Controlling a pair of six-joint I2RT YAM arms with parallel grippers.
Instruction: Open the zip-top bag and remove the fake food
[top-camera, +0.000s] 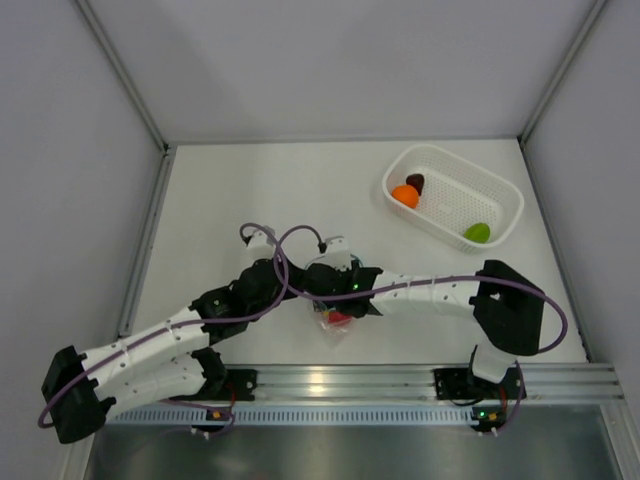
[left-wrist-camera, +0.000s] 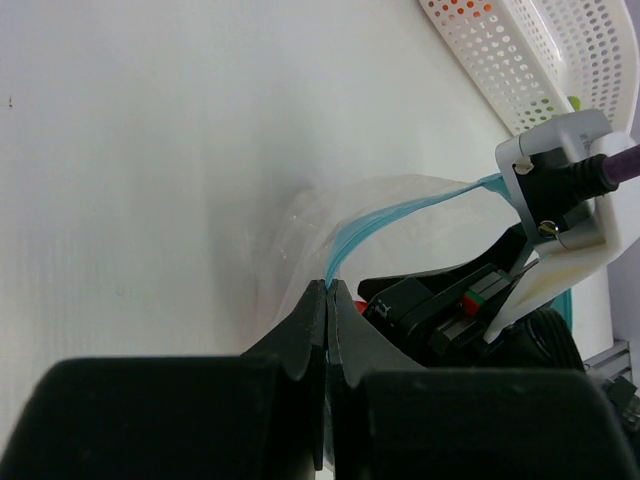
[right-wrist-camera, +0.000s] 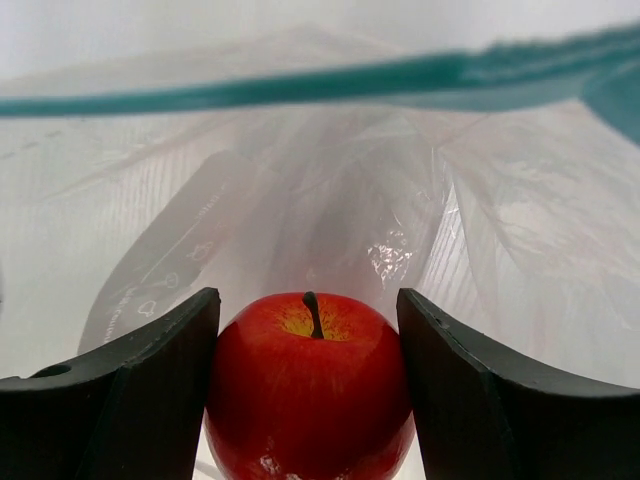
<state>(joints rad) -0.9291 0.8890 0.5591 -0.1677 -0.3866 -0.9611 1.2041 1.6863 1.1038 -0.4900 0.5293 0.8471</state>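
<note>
Holding red apple (right-wrist-camera: 310, 400) inside zip-top bag (right-wrist-camera: 330, 190), right tool (right-wrist-camera: 306, 325); left tool (left-wrist-camera: 327, 300) pinching its rim.

Left fingers (left-wrist-camera: 300, 345) pinched tight together; right fingers (right-wrist-camera: 150, 390) held wide apart.

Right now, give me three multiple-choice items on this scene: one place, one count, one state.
1. Where is the red apple? A) basket B) on the floor C) inside the zip-top bag
2. Food pieces in the basket? A) three B) one C) five
3. The left fingers are: A) wide open B) shut on the zip strip C) holding the basket
Answers: 1 C: bag film surrounds the apple between the right fingers. 2 A: an orange piece, a maroon piece and a green piece lie there. 3 B: they pinch the teal strip.
</note>
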